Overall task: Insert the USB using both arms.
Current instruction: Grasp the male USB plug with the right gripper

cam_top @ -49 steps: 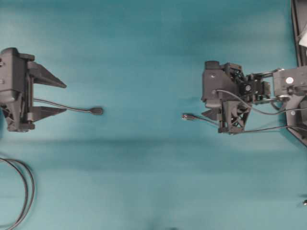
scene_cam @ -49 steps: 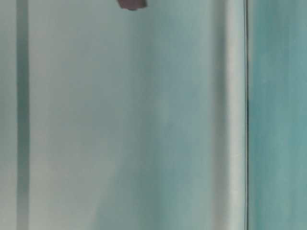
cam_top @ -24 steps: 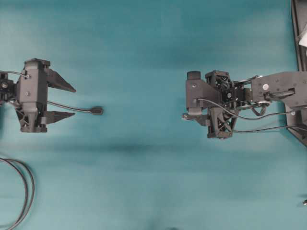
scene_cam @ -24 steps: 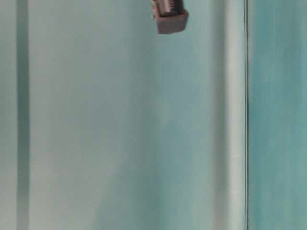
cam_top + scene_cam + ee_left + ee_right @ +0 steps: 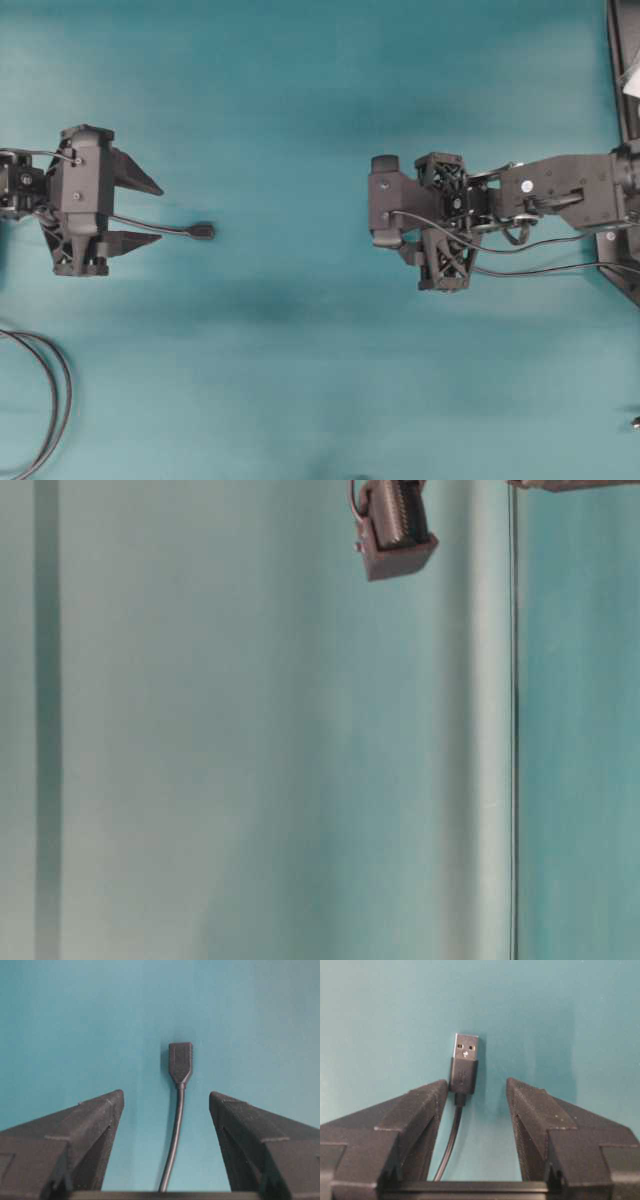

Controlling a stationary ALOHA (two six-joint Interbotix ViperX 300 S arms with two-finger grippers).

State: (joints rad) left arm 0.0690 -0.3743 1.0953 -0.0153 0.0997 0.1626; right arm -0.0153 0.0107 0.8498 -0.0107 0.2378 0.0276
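The USB (image 5: 465, 1051), a silvery plug with a dark collar, lies flat on the teal table just ahead of my right gripper (image 5: 476, 1081). That gripper is open and straddles the thin black cable (image 5: 451, 1135); the collar sits close against one fingertip (image 5: 439, 1089). In the overhead view the right arm (image 5: 560, 190) covers the plug. My left gripper (image 5: 165, 1093) (image 5: 158, 213) is open too. The other cable runs between its fingers, and its dark rounded socket (image 5: 180, 1060) (image 5: 203, 231) lies beyond the tips, untouched.
A doubled looped black cable (image 5: 55, 400) lies at the table's lower left. A dark frame (image 5: 620, 60) borders the right edge. In the table-level view a dark part of an arm (image 5: 397, 530) hangs in from the top.
The right gripper has moved left over the plug, which the overhead view no longer shows. The left gripper has moved right along the socket's cable, its jaws slightly narrower.
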